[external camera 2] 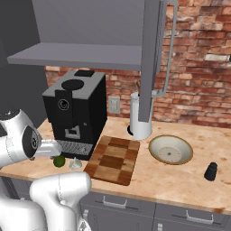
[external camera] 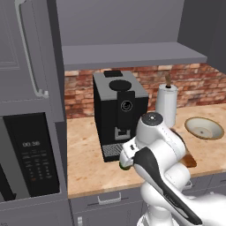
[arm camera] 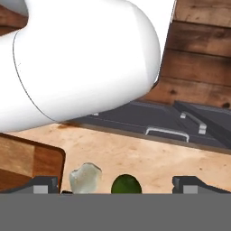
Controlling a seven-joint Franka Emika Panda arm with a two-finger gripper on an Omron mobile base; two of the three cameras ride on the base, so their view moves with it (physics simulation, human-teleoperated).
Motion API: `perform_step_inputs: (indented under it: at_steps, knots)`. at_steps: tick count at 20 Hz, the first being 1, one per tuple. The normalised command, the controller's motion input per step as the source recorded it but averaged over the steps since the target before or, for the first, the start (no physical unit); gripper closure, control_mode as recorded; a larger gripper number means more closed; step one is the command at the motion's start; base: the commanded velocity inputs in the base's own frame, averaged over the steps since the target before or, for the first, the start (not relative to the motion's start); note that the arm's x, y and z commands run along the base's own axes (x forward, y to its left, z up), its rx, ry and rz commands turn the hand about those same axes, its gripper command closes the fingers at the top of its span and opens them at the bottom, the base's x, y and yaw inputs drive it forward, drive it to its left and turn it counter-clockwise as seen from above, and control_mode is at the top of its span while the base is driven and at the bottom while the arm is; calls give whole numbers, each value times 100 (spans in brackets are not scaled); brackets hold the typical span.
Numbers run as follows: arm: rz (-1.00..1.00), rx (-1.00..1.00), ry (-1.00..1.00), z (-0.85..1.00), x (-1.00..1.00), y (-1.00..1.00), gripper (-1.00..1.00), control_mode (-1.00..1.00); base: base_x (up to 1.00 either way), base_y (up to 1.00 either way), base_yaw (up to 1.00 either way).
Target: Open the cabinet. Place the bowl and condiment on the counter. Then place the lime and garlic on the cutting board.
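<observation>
My gripper (arm camera: 119, 186) is open and hangs low over the counter (external camera 2: 180, 180), just in front of the coffee machine. The dark-green lime (arm camera: 126, 183) lies between the two fingertips, and the whitish garlic (arm camera: 85, 177) sits beside it. Both rest on the counter left of the checkered cutting board (external camera 2: 113, 160), lime (external camera 2: 59, 161) outermost and garlic (external camera 2: 75, 164) nearer the board. The cream bowl (external camera 2: 170, 150) stands on the counter right of the board, and the black condiment bottle (external camera 2: 211, 171) stands further right. The cabinet door (external camera 2: 151, 58) stands swung open above.
A black coffee machine (external camera 2: 76, 113) stands right behind the lime and garlic. A white paper-towel roll (external camera 2: 140, 119) is behind the board. The tall unit with the microwave (external camera: 33, 154) closes off the left. Grey drawers (external camera 2: 122, 207) run below the counter edge.
</observation>
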Motion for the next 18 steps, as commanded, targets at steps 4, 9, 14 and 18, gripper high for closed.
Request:
perform_step_inputs:
  at_steps: [4, 9, 14, 18]
  knots:
    - [0, 0, 4, -22, 13, 0, -100, -100, 0, 0, 0]
    - [0, 0, 3, -20, 14, 0, -100, -100, 0, 0, 0]
    - [0, 0, 1, -12, 12, 3, -100, -100, 0, 0, 0]
    - [0, 0, 2, -9, 10, 8, -100, -100, 0, 0, 0]
